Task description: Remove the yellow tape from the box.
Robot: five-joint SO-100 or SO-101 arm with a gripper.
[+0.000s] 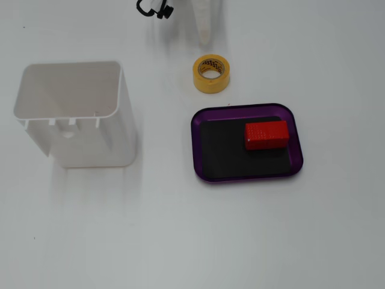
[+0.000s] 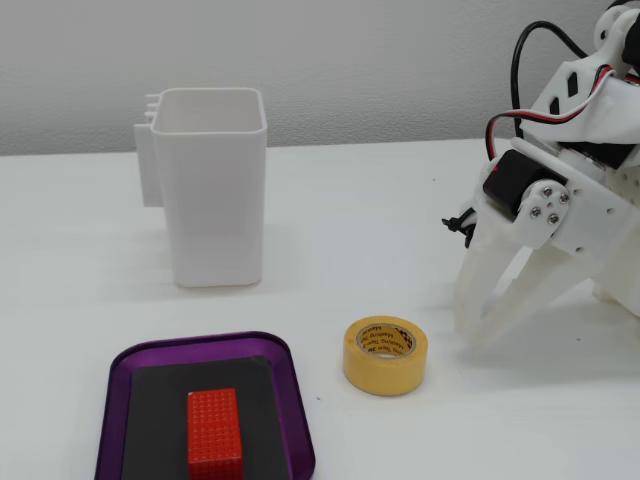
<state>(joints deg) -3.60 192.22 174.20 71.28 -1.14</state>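
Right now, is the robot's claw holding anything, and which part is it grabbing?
Nothing. The gripper is shut and empty, its fingertips above the table. The tape sits apart from it, outside the box.

In a fixed view the tool (image 1: 206,37) is cut off at twelve o'clock; in the other, the tray (image 2: 298,420) runs off at six o'clock.

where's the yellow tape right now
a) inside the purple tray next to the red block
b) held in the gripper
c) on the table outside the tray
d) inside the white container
c: the yellow tape lies flat on the bare table, clear of the purple tray, which holds only the red block; the gripper stands shut beside the tape, holding nothing.
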